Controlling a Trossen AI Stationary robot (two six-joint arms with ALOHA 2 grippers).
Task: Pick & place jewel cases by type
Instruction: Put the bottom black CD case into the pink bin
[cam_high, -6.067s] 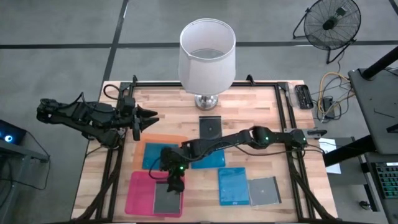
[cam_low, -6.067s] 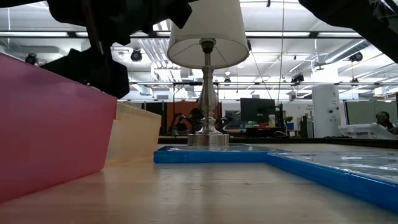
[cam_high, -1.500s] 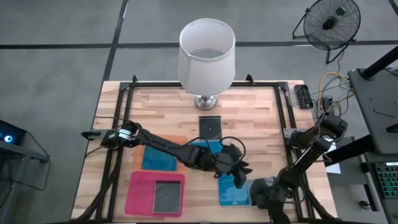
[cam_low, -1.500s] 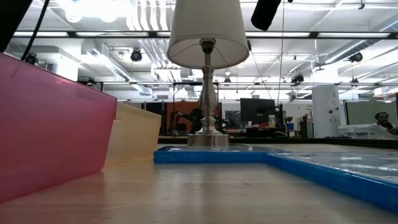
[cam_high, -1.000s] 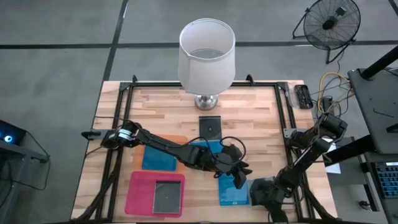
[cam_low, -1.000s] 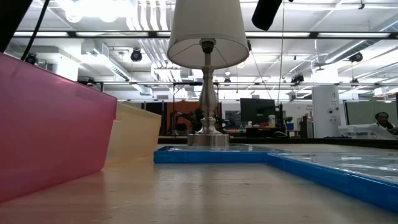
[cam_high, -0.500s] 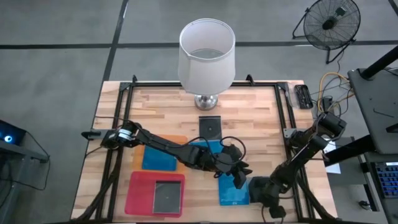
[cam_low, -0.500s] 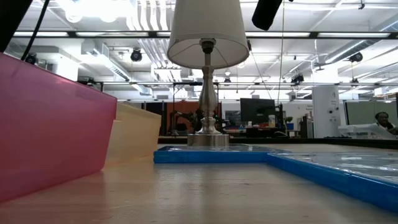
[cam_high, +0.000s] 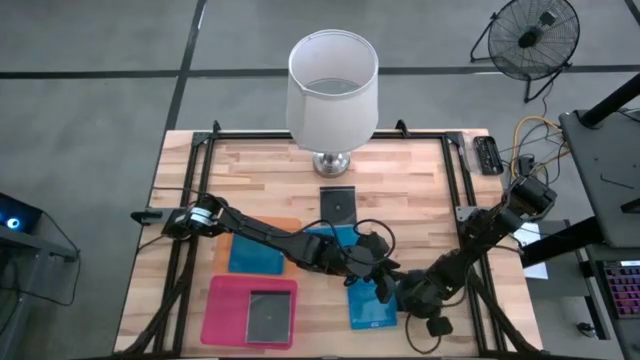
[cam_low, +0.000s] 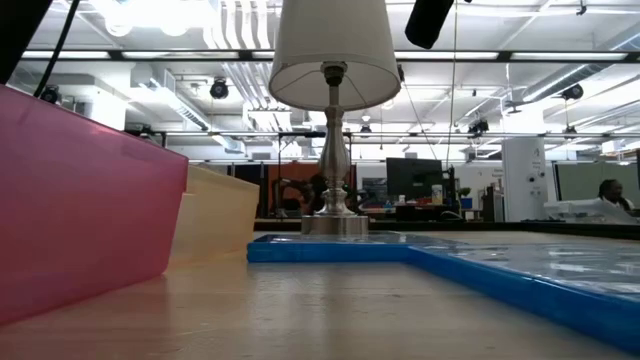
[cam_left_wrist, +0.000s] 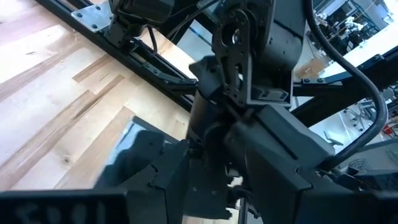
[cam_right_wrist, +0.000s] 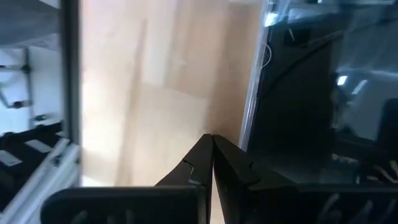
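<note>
Wooden slats form the bench (cam_high: 400, 200) top, bounded by a black frame, with a white-shaded lamp (cam_high: 333, 88) standing at its far edge and a floor fan (cam_high: 527, 35) on the grey floor beyond.

Left arm: extended from the left edge of the bench diagonally toward the front centre. The left gripper (cam_high: 382, 282) hovers well above a blue jewel case (cam_high: 372, 310) lying flat near the front of the bench. Its fingers stand part-way apart; they are not grasping that case.

Right arm: folded down from the right side of the bench, with the forearm angled toward the front centre. The right gripper (cam_high: 425, 312) is just beside the right edge of a dark, clear-edged jewel case, close to the left gripper. In the right wrist view its fingers (cam_right_wrist: 202, 165) are pressed fully together, with nothing seen between them.

Other jewel cases:
- a dark case (cam_high: 269, 315) lies in the pink bin (cam_high: 222, 310);
- a blue case (cam_high: 255, 256) lies in the orange bin (cam_high: 290, 224);
- a further blue case (cam_high: 335, 240) lies at centre;
- a dark case (cam_high: 338, 204) lies near the lamp base.
</note>
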